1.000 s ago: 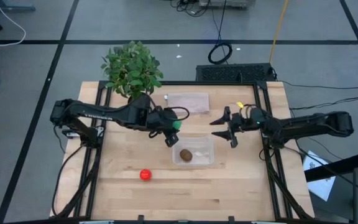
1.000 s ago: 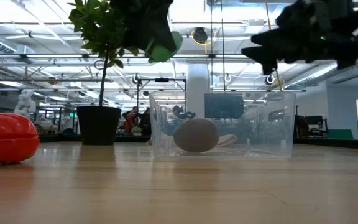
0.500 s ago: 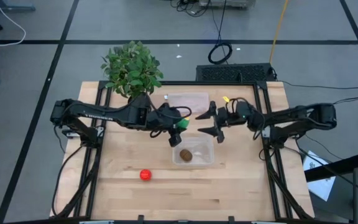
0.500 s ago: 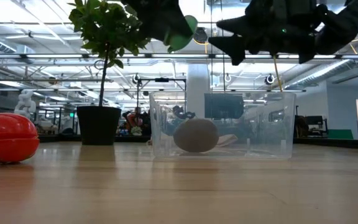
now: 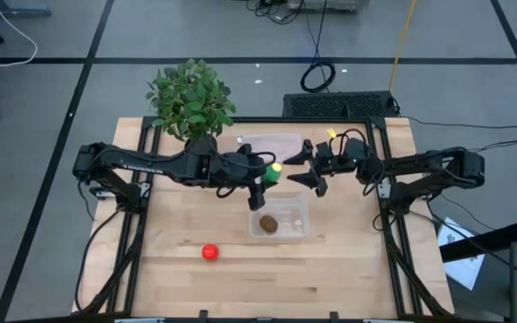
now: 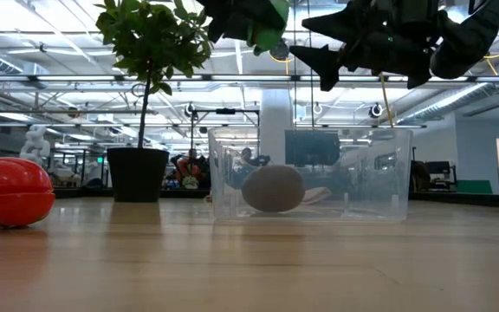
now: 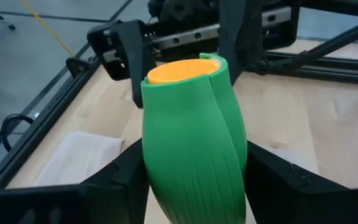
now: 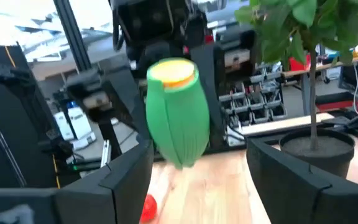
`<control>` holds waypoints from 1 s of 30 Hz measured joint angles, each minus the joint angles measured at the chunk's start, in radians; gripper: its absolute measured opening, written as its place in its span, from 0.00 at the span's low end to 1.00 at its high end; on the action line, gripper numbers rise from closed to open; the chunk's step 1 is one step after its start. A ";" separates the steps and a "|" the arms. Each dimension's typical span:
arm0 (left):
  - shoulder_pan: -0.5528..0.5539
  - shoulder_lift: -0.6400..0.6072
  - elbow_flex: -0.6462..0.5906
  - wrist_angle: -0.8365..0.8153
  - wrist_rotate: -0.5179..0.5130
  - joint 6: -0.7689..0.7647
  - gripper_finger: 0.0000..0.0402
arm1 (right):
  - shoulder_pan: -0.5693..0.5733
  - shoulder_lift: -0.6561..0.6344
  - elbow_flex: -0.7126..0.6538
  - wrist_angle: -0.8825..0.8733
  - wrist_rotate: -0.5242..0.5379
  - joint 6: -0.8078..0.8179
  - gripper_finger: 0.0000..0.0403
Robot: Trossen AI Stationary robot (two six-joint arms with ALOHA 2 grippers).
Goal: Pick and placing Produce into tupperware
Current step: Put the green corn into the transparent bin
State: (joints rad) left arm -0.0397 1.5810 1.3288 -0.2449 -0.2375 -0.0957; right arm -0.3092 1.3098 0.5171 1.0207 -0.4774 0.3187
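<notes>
We see the left gripper [image 5: 265, 176] clamped on the long green piece [image 5: 271, 172], holding it in the air just beyond the far edge of the clear container [image 5: 280, 218], between that container and the pinkish flat lid [image 5: 272, 144]. In the left wrist view the green piece [image 7: 194, 140] sits between the two dark fingers [image 7: 120, 180], its orange flat end pointing away from the wrist. The right gripper [image 5: 311, 172] faces it from the other side of the container's far edge, very near the green piece's orange tip, with its jaws spread apart and nothing between them. From the right wrist view the green piece [image 8: 178, 111] hangs ahead, centred between the open fingers [image 8: 120, 171], not touching them as far as we can tell. The low view puts both grippers up above the container [image 6: 308, 176], left gripper [image 6: 249, 19] with the green piece [image 6: 269, 23], right gripper [image 6: 332, 54] just beside it. The brown oval piece [image 5: 268, 222] lies inside the container, toward its left half. The red round piece [image 5: 209, 252] rests on the table [image 5: 348, 260], well left of the container and nearer the front edge. The potted plant [image 5: 189, 97] stands at the far left corner, well away from the container.
</notes>
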 joint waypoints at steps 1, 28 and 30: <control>0.000 0.000 0.000 0.007 0.000 0.006 0.50 | -0.004 0.000 0.000 0.005 0.000 0.005 0.62; 0.002 0.000 -0.001 0.086 0.003 0.043 0.53 | 0.004 0.000 0.117 -0.108 -0.070 -0.121 0.63; 0.002 0.000 -0.001 0.087 0.003 0.044 0.53 | 0.003 0.000 0.132 -0.131 -0.108 -0.122 0.63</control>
State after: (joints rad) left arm -0.0376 1.5810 1.3281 -0.1576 -0.2343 -0.0521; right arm -0.3060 1.3098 0.6488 0.8900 -0.5853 0.1963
